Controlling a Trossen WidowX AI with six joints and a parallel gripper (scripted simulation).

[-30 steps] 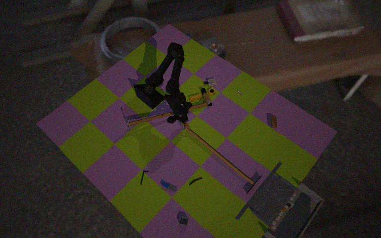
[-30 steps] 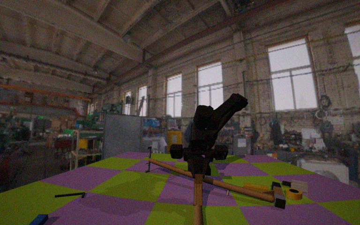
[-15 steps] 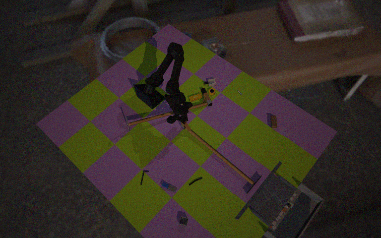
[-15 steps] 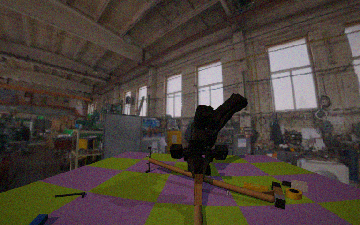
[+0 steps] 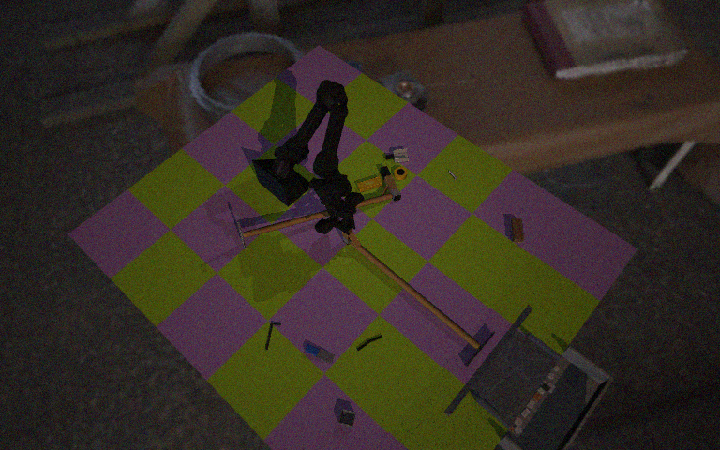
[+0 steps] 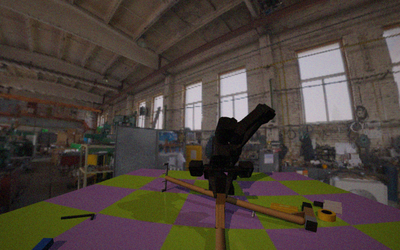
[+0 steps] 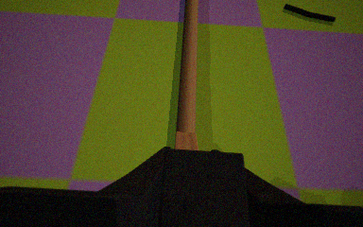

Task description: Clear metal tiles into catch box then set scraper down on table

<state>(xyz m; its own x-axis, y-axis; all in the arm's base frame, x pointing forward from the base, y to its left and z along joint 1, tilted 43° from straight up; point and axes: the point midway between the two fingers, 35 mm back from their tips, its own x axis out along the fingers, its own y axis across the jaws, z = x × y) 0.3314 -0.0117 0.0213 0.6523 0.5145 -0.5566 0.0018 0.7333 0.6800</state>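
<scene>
My gripper (image 5: 339, 227) (image 6: 220, 192) (image 7: 190, 154) is shut on the near end of the long scraper. Its wooden handle (image 5: 413, 292) (image 6: 220, 219) (image 7: 187, 71) runs low over the checkered table towards the steel bench plate (image 5: 504, 366). The scraper's dark blade (image 5: 480, 338) is on the purple square just short of the plate's near edge. I cannot tell whether it touches the table. Several small tiles (image 5: 536, 397) lie in a row where the plate meets the catch box (image 5: 592, 367). The rest of the plate looks bare.
A second long-handled tool (image 5: 297, 218) (image 6: 250, 206) lies crosswise under the arm. A yellow tape roll (image 5: 399, 172) (image 6: 326, 215) and an orange block (image 5: 369, 184) lie by its end. A black bar (image 5: 368, 342) (image 7: 309, 12), a blue block (image 5: 317, 350) and a hex key (image 5: 270, 334) lie nearer the front.
</scene>
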